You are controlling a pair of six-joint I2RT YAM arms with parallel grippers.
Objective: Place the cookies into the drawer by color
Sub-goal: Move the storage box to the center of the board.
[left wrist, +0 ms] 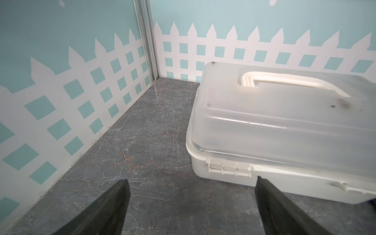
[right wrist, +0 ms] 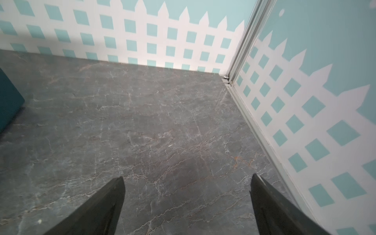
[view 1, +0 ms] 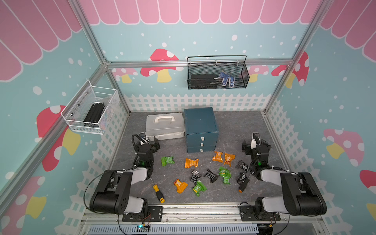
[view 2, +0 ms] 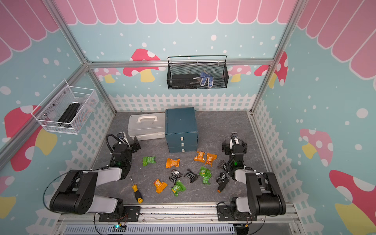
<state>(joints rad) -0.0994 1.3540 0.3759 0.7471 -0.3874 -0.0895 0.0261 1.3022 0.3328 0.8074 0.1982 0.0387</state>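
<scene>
The left gripper [left wrist: 192,179] is hanging spread wide, empty, beside the case [left wrist: 284,126]; the right gripper [right wrist: 187,177] is gaping likewise over the table [right wrist: 162,122]. The cookies [view 1: 191,162] are lying scattered in front of the drawer [view 1: 201,126], its three fronts closed.

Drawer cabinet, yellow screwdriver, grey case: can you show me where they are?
Drawer cabinet [view 1: 200,121]: in a top view, top panel.
Yellow screwdriver [view 1: 158,192]: in a top view, handle.
Grey case [left wrist: 274,130]: left wrist view, lid.
</scene>
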